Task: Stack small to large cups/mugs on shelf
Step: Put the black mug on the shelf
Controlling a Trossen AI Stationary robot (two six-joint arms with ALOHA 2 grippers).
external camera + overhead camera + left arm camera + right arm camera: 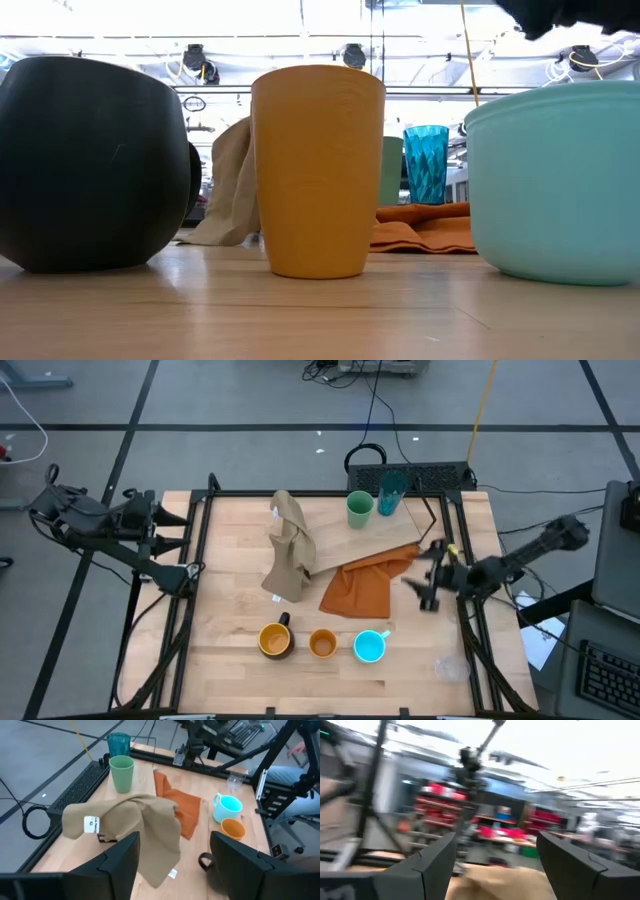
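Cups lay in two groups on the surface [230,660]. Yellow mug [276,640], orange cup [322,644] and cyan mug [370,646] sat in a row along the near edge, well apart from both pincers. Green cup [359,509] and teal tumbler [391,492] stood side by side on the far end of the shelf [345,540], beyond the right pincer [432,575]. Clear glass [450,668] sat near the right pincer, on its near side. Orange cloth [362,586] lay just beside the right pincer, tan cloth [290,548] farther off. Right pincer hung released, grasping nothing. Left pincer [190,545] waited at the left edge, released, fingers [117,865] partly open.
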